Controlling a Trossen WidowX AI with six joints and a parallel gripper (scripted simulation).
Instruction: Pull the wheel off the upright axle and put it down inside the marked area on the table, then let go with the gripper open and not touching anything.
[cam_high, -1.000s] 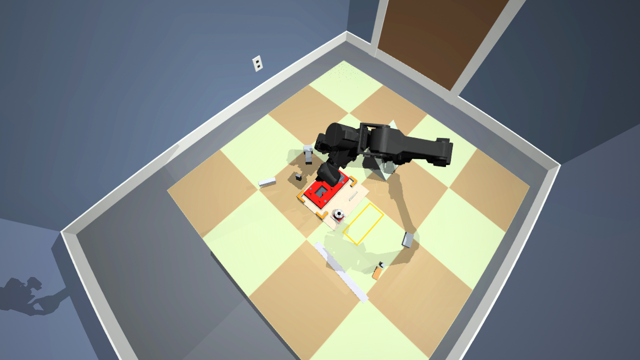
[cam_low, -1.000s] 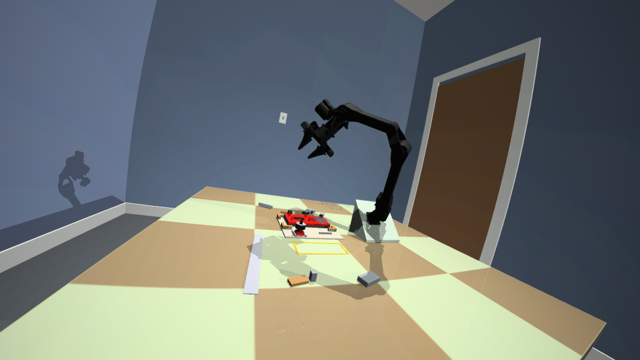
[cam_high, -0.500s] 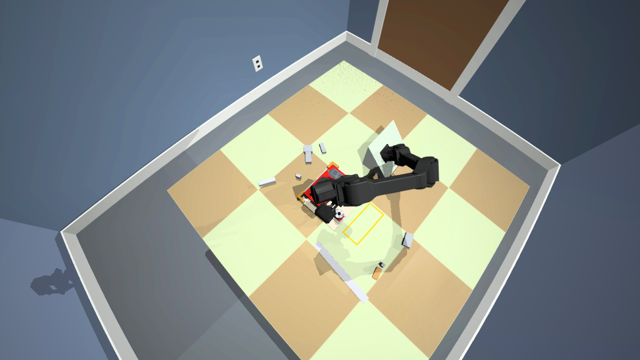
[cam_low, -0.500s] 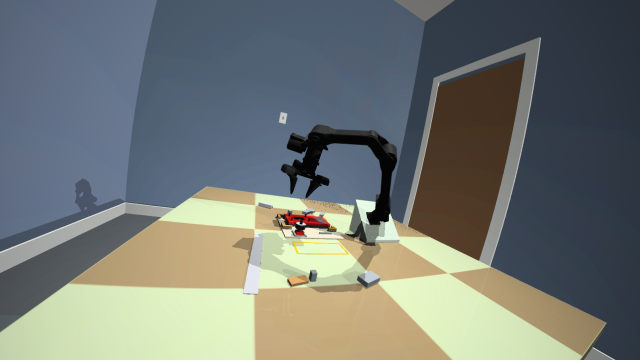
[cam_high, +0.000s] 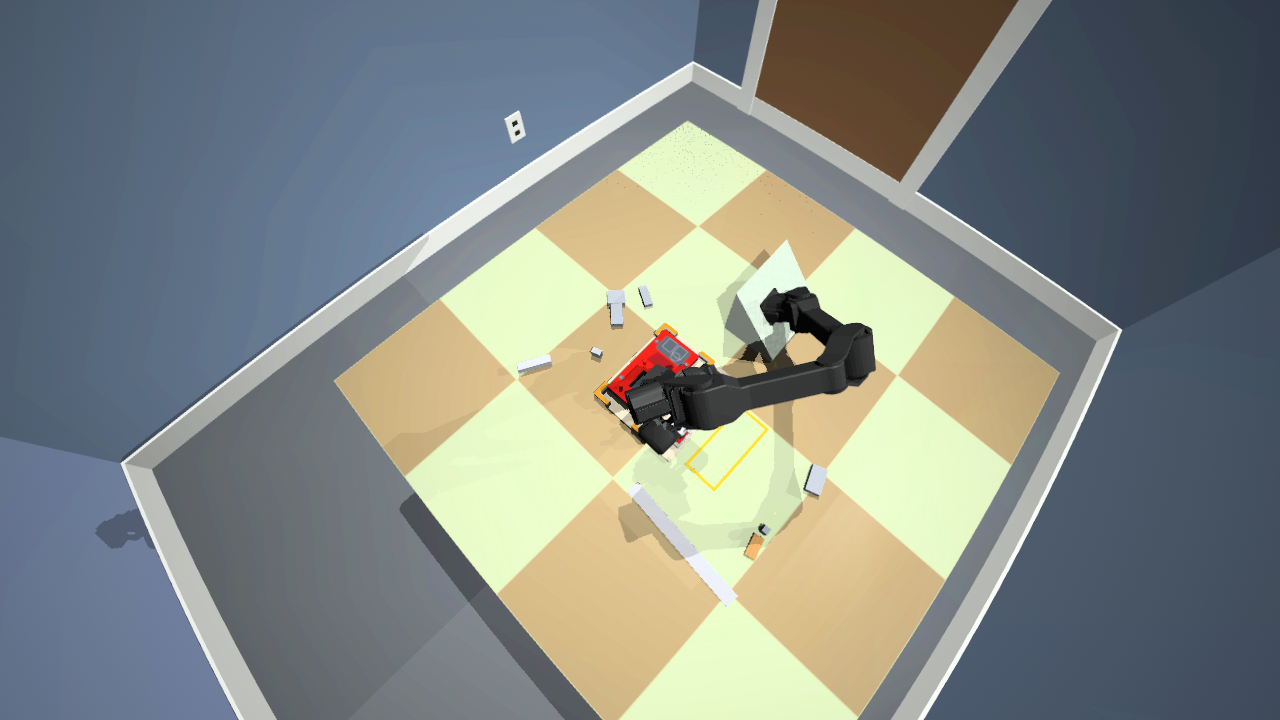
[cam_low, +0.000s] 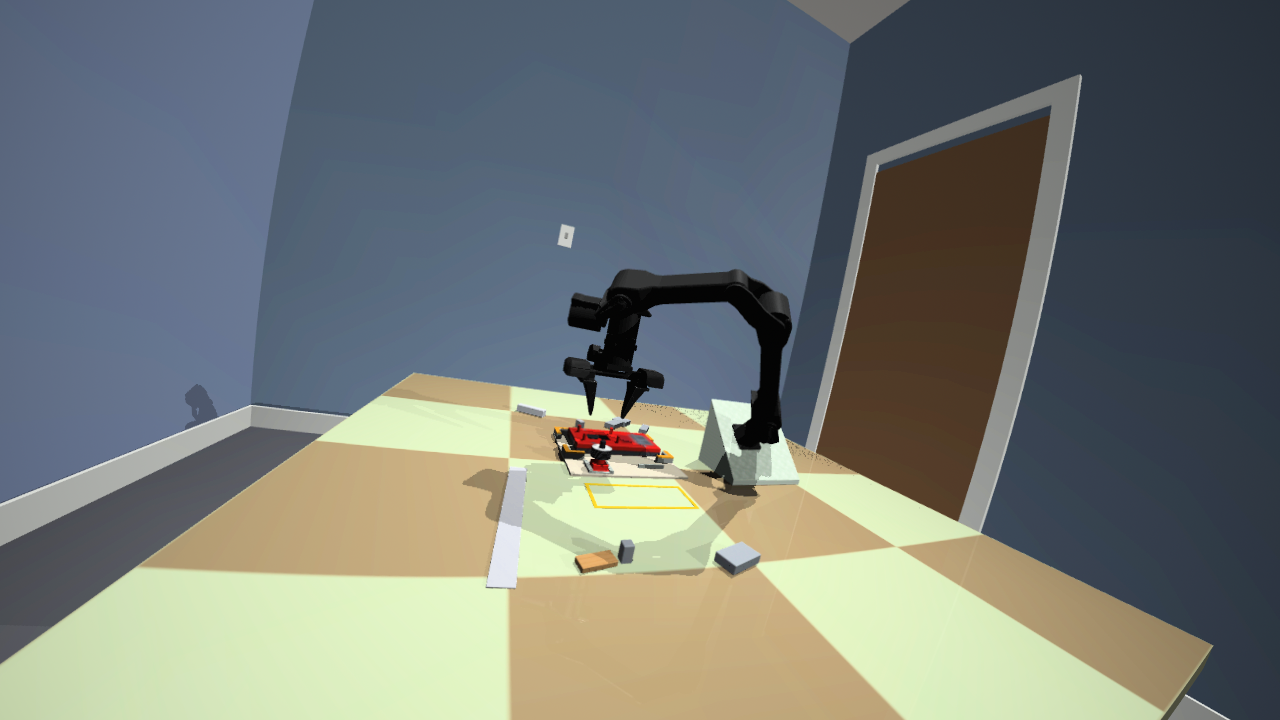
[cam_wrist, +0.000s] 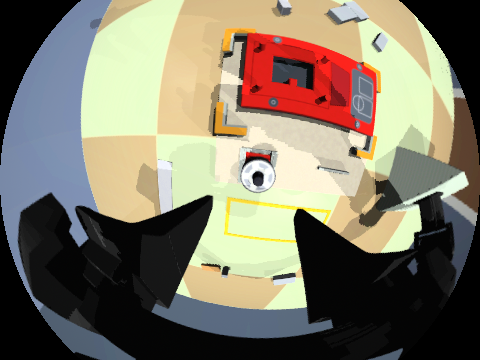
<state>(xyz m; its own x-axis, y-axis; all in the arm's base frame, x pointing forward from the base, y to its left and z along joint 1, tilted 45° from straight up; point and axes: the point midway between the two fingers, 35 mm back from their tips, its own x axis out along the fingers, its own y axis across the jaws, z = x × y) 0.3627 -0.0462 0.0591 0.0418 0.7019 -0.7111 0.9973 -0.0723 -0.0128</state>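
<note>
The wheel (cam_low: 601, 453) (cam_wrist: 249, 183) is round, white on top with a dark side in the exterior view. It sits on the upright axle (cam_wrist: 258, 178), whose dark top shows through its centre, over a small red mount on the pale board (cam_wrist: 295, 137). My gripper (cam_low: 606, 415) (cam_wrist: 255, 208) is open and empty, pointing down above the wheel and board, touching neither. The marked area (cam_high: 741, 459) (cam_low: 644, 507) (cam_wrist: 227, 216) is a yellow rectangle outline on the table beside the board, with nothing in it. My arm hides the wheel in the top view.
A red slab (cam_wrist: 300, 103) lies on the board between orange corner brackets (cam_wrist: 218, 120). A long white strip (cam_high: 684, 546) (cam_low: 508, 537) (cam_wrist: 165, 185) lies beyond the board's end. An orange block (cam_high: 754, 546) (cam_low: 595, 561) and a grey block (cam_high: 815, 480) (cam_low: 737, 557) lie beyond the marked area.
</note>
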